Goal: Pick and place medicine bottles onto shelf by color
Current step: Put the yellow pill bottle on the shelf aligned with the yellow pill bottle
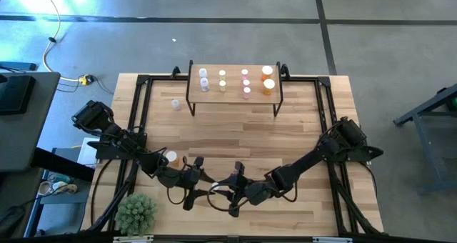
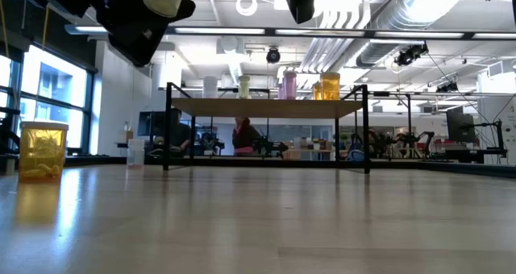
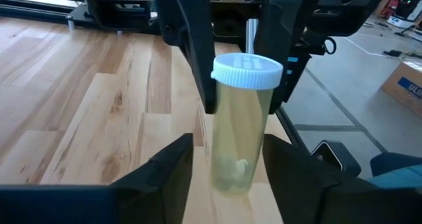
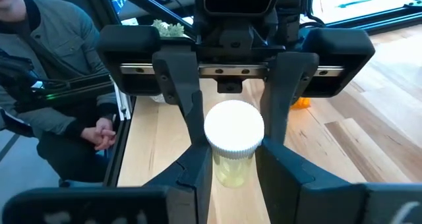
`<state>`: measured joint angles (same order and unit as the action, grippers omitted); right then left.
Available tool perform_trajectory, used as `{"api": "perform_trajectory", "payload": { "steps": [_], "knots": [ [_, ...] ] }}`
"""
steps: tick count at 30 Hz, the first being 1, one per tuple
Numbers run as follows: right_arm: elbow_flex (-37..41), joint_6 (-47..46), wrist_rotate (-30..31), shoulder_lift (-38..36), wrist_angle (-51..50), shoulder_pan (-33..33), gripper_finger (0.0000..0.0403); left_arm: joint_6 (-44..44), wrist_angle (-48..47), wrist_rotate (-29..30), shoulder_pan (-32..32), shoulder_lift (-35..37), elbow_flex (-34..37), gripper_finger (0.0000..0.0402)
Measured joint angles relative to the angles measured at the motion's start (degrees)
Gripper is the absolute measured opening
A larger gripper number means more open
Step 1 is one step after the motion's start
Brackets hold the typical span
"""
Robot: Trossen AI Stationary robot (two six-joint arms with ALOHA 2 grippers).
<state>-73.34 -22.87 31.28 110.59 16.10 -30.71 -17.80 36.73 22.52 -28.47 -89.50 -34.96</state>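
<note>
A pale yellow medicine bottle [image 3: 239, 128] with a white cap [image 4: 234, 126] stands upright in the air over the table's near middle. My left gripper [image 1: 206, 184] and my right gripper [image 1: 231, 189] meet there, facing each other, but only the right one is shut on the bottle. The shelf [image 1: 234, 94] stands at the table's far edge. On it stand bluish-clear [image 1: 204, 80], pale yellow [image 1: 222, 80], pink [image 1: 245, 83] and orange [image 1: 268, 79] bottles, in rows by colour. An orange bottle [image 1: 171, 157] and a clear bottle [image 1: 176, 104] stand on the table at the left. My left gripper is closing its two fingers around the bottle's body [image 3: 227, 171], one on either side. The fingers come level from the table's left. The bottle is upright, cap up, lifted well clear of the table. My right gripper pinches the bottle's body just below the cap [image 4: 231, 165] between its two fingers [image 3: 210, 85], opposite my left gripper. The fingers come level from the table's right. The bottle stays upright between both grippers.
A small green plant [image 1: 136, 213] stands at the near left corner. A black frame [image 1: 140, 114] runs along the table's left, right and far sides. A person [image 4: 46, 72] sits beyond the table's near edge. Bare wood [image 1: 235, 139] lies between the grippers and the shelf.
</note>
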Motion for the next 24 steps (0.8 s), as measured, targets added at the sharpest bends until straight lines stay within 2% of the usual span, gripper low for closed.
{"api": "perform_trajectory", "payload": {
  "steps": [13, 21, 24],
  "knots": [
    [0.0, 0.9, -0.33, 0.0, -0.13, 0.28, 0.0092, 0.06, 0.0, 0.05, 0.0, 0.01, 0.0, 0.0098],
    [-0.02, 1.44, -0.3, 0.0, -0.35, 0.25, 0.0093, -0.02, 0.0, 0.07, 0.0, 0.01, 0.0, 0.009],
    [-0.02, 2.24, -1.42, 0.0, -0.43, 0.29, 0.0109, -0.13, 0.01, 0.0, -0.02, 0.01, 0.0, 0.0089]
  ]
}}
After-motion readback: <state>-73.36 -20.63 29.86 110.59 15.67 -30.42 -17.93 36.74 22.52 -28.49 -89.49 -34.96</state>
